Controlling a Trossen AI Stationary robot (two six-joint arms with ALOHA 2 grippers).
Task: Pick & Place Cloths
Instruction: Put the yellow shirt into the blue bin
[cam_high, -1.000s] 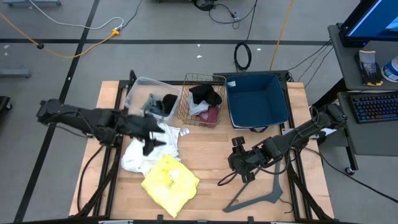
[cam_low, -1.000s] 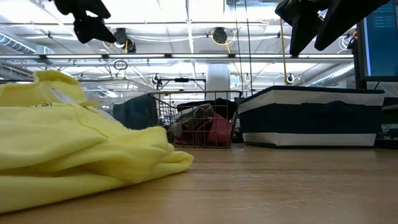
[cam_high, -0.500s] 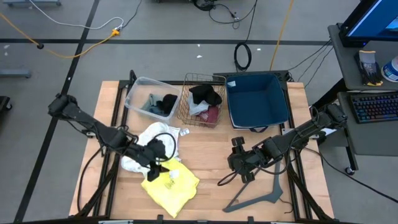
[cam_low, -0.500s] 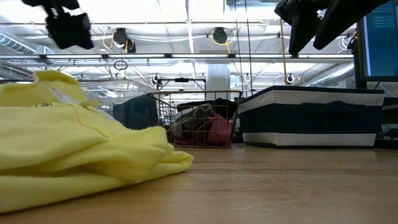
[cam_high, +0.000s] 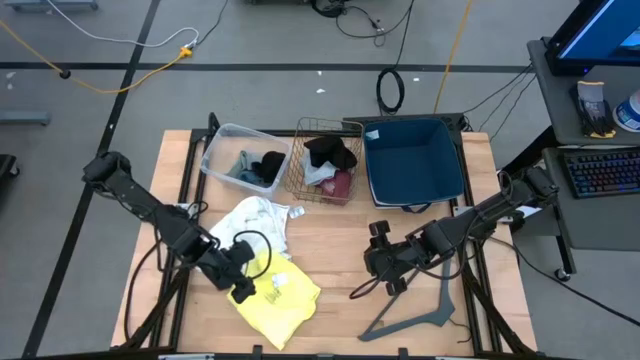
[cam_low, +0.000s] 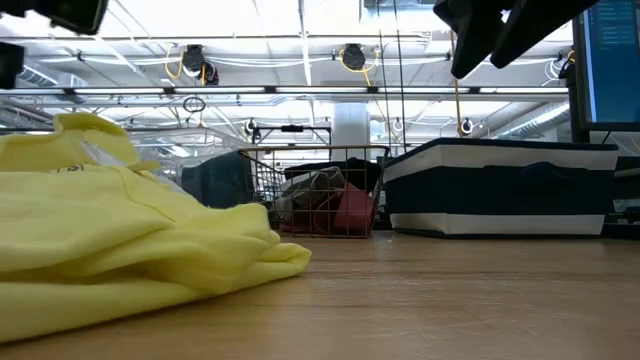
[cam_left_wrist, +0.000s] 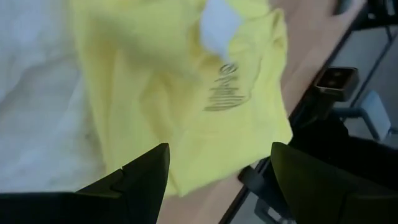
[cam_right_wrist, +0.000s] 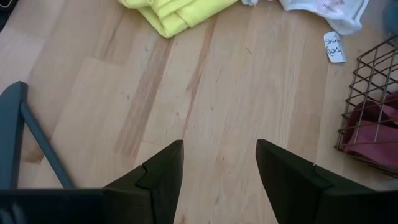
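Note:
The yellow cloth (cam_high: 278, 296) lies crumpled near the table's front edge, partly on the white cloth (cam_high: 250, 222) behind it. My left gripper (cam_high: 243, 288) hovers open over the yellow cloth's left edge (cam_left_wrist: 186, 93), its fingers pointing down with nothing between them. Black and grey cloths (cam_high: 258, 166) sit in the clear tub. Black and maroon cloths (cam_high: 333, 168) sit in the wire basket. My right gripper (cam_high: 383, 266) hangs open over bare wood (cam_right_wrist: 217, 124) at the table's middle right.
At the far edge stand a clear tub (cam_high: 225, 140), a wire basket (cam_high: 300, 172) and a blue bin (cam_high: 415, 162). A grey hanger (cam_high: 418, 316) lies at the front right, next to my right gripper. Bare wood lies between the yellow cloth and the hanger.
My left gripper has swung from over the white cloth toward the table's near edge and down, rolling its wrist, and now stands over the yellow cloth. Its fingers stay open. The cloths have not moved.

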